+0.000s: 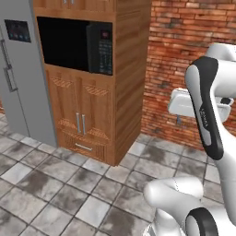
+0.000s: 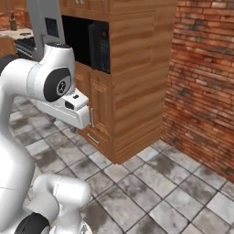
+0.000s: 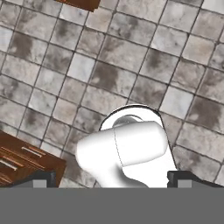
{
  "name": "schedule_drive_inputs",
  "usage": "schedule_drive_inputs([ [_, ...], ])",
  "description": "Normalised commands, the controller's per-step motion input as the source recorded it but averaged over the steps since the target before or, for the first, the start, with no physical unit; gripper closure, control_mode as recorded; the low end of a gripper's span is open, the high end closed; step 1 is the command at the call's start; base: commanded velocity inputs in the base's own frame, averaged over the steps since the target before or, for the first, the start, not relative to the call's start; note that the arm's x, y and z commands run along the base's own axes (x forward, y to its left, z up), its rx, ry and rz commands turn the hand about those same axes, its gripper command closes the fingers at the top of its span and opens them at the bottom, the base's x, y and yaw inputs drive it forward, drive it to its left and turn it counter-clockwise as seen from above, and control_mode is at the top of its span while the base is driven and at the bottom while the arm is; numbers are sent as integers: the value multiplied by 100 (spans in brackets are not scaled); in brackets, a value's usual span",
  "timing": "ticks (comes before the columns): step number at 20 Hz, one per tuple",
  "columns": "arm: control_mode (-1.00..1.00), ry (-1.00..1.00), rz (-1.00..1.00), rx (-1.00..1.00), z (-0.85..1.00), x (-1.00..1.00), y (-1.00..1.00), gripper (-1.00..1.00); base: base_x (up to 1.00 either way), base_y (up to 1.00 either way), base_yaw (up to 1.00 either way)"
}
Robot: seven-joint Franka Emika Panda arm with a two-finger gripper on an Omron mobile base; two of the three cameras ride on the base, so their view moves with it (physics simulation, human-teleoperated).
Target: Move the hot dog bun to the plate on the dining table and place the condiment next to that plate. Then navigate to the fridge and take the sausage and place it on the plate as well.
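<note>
The tall grey steel fridge [image 1: 23, 87] stands at the left with its doors closed, its dark display panel near the top; its edge also shows as the fridge [image 2: 45, 23] behind my arm. My gripper [image 3: 114, 178] hangs well above the tiled floor, pointing down. Its two dark fingertips [image 3: 41, 178] stand wide apart, open, with nothing between them. The hot dog bun and sausage are out of view.
A wooden cabinet column [image 1: 97, 110] with a black microwave [image 1: 99, 48] stands right of the fridge. A red brick wall [image 1: 179, 69] runs to the right. Grey floor tiles [image 1: 55, 193] spread in front. A wooden drawer front [image 3: 24, 164] lies low on the cabinet.
</note>
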Motion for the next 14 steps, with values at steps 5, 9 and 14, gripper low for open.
schedule_drive_inputs([
  [5,100,0,0,0,0,0,0,-100,100,41,-17],
  [9,100,0,0,0,0,0,0,-100,98,57,-21],
  [14,100,0,0,0,0,0,0,-100,75,72,-27],
])
